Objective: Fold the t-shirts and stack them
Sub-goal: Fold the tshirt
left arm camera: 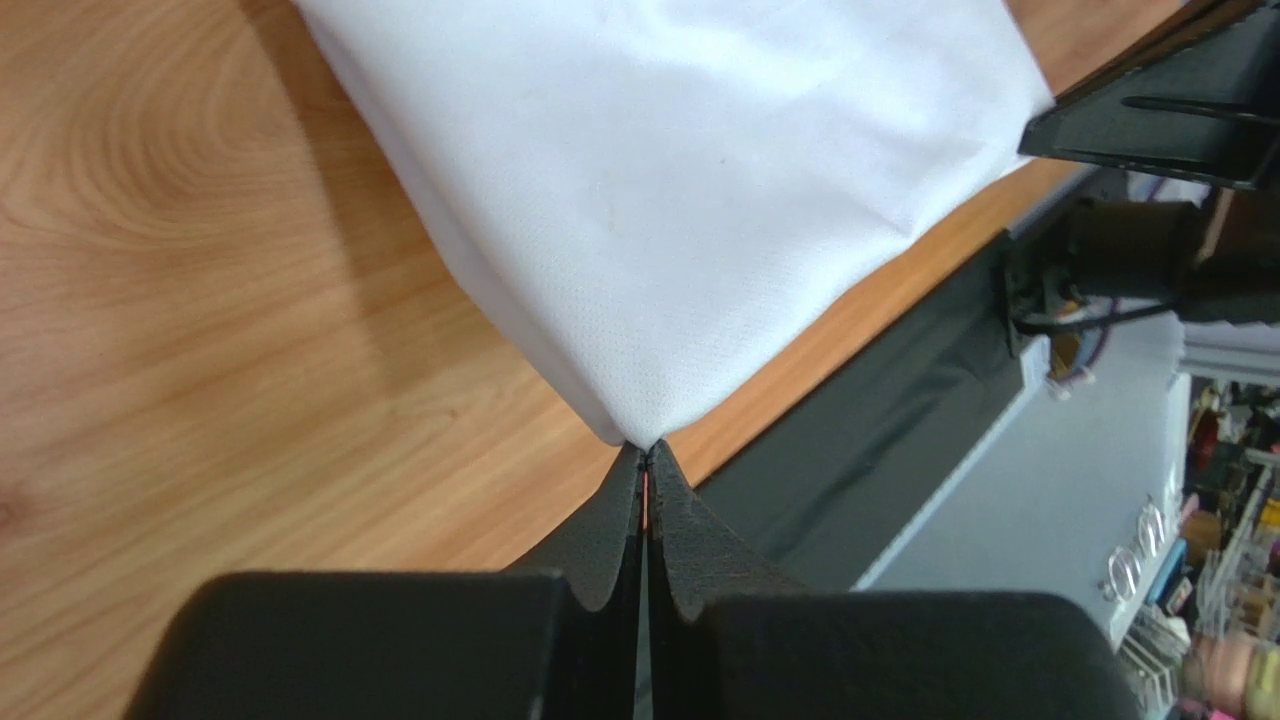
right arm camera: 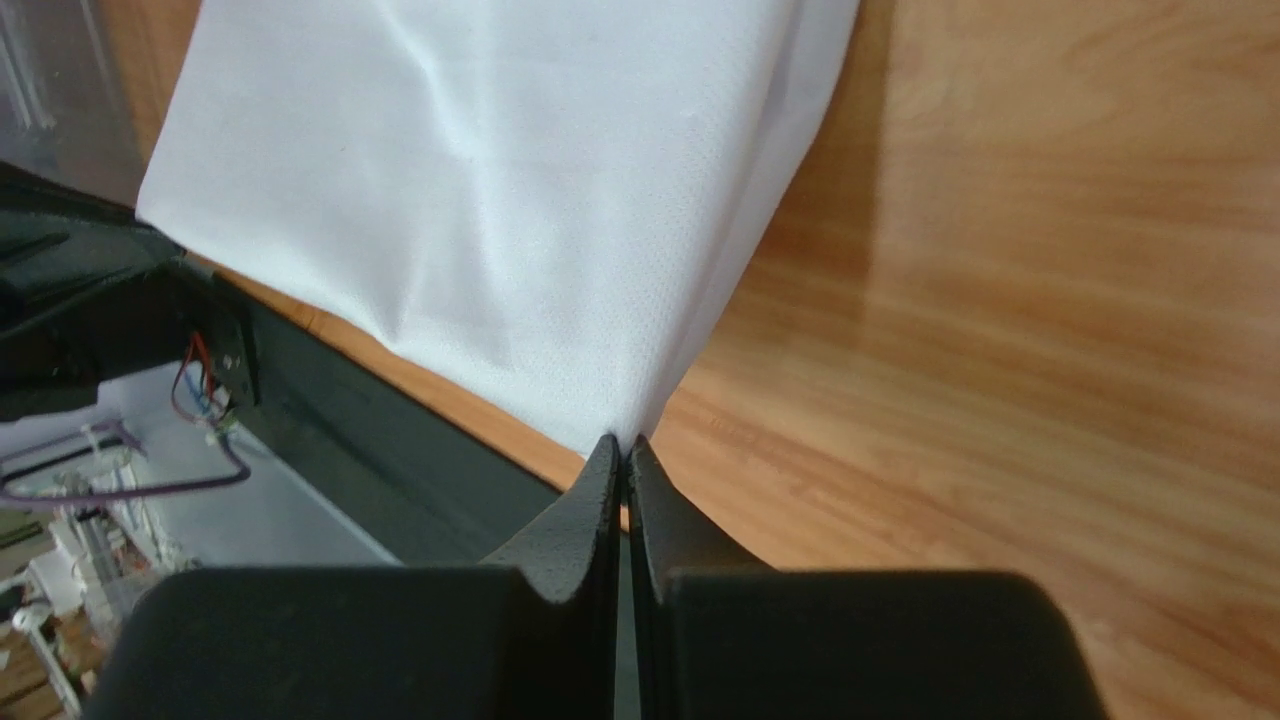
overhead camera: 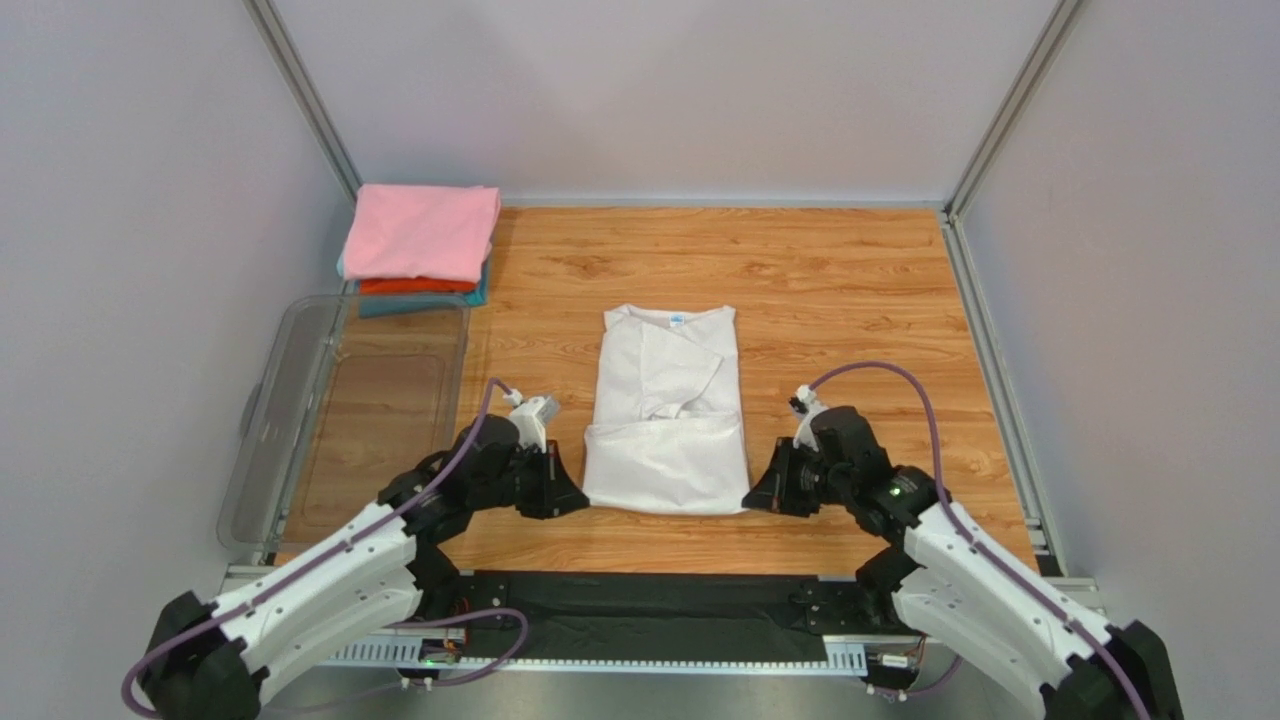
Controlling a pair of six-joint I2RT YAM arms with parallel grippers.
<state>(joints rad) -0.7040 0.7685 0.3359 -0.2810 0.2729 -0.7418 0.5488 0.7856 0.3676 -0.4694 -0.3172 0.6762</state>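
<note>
Bright, even light falls from overhead in the top view, leaving only faint, soft shadows. The plain white cloth t-shirt (overhead camera: 669,405) is close to washed out, its folds barely shaded. In both wrist views it throws a soft, dark shadow onto the light-brown wooden tabletop (left arm camera: 181,345). The cloth weave is sharp there, while the distant background goes blurry.

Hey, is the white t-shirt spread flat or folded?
Partly folded: the white t-shirt lies as a narrow rectangle, sleeves tucked in, with the left gripper and right gripper pinching its near corners.
</note>
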